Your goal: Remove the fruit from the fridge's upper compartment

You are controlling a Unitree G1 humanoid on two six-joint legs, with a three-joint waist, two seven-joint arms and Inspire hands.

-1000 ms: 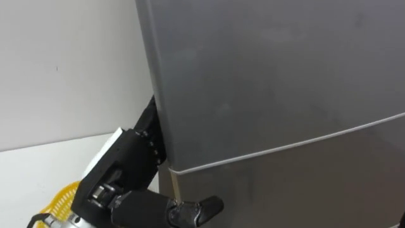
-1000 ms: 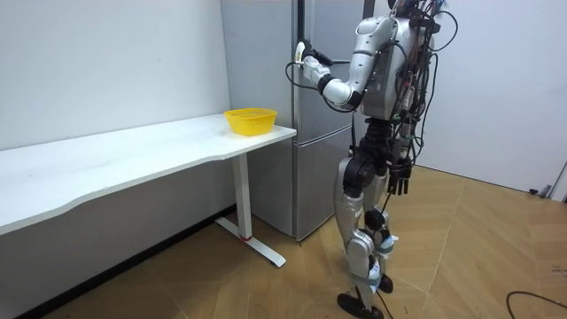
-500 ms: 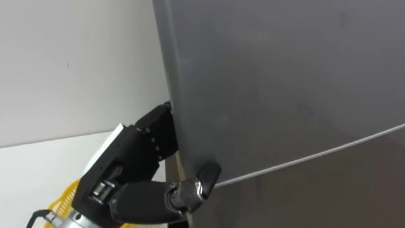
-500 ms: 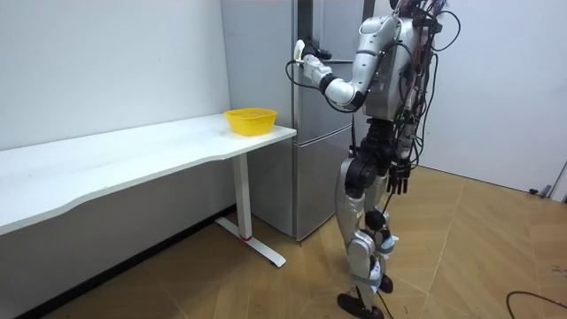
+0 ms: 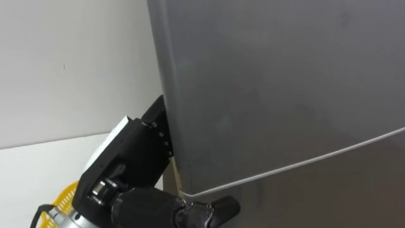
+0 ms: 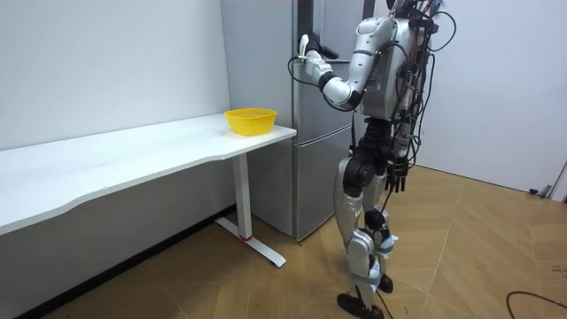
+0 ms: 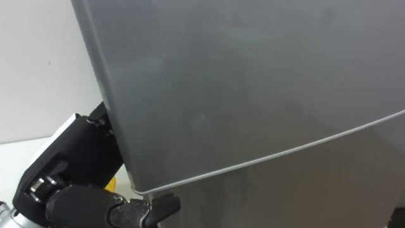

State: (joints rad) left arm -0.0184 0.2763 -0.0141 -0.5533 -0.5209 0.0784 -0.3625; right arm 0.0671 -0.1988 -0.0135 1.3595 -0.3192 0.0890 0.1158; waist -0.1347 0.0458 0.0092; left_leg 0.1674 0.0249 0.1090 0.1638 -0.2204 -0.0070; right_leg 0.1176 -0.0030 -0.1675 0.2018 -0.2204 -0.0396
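Observation:
I stand facing a tall grey fridge, close to its upper door (image 5: 272,95), whose bottom seam slants across the view above the lower door (image 5: 316,196). My left hand (image 5: 136,164) is raised at the upper door's left edge, reaching round behind it. Its thumb (image 5: 221,208) lies on the door's front at the lower left corner. In the room view the left hand (image 6: 307,58) is at the upper door (image 6: 330,27), about chest height. Beside my hip, my right hand (image 6: 396,180) hangs with relaxed fingers and holds nothing. The fridge's inside is hidden.
A yellow basket (image 6: 251,119) stands at the near end of a long white table (image 6: 133,159), just left of the fridge; its rim shows under my left arm (image 5: 63,199). A white wall is behind the table. Wooden floor lies open behind me.
My left hand has risen a little along the upper door's edge. The eye view shifted right and back again, so my thumb looks higher half a second ago. The right arm stays down.

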